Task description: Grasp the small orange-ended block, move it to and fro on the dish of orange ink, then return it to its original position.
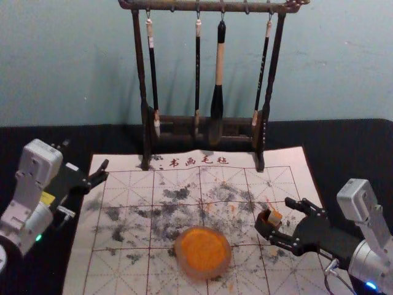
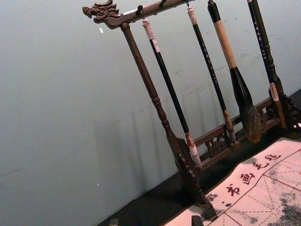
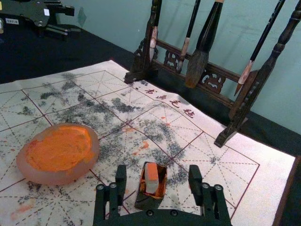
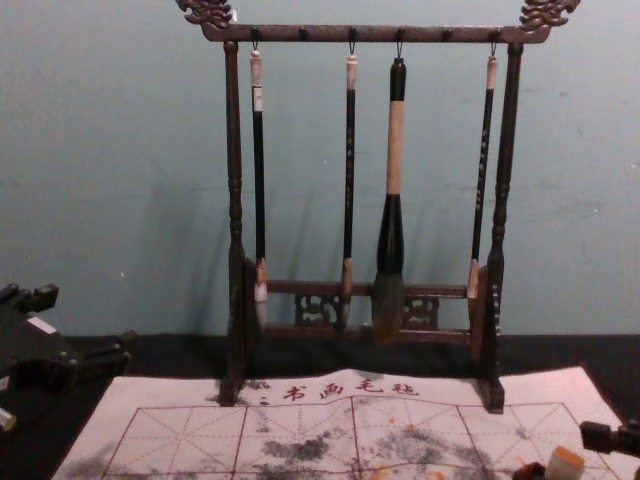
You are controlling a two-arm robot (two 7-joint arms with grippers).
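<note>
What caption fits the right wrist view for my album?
Open right gripper at a small orange-ended block in a dark box, dish of orange ink nearby.

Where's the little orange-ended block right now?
In the head view, the block stands in a small dark holder, right of the orange ink dish, by the open right gripper.

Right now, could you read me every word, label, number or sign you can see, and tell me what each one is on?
"书画毛毡", in red, on the mat.
Handles of the second brush from the left and the rightmost brush: small characters, too small to read.
Tag on the leftmost brush: too small to read.
Label on the left arm: too small to read surely.
</note>
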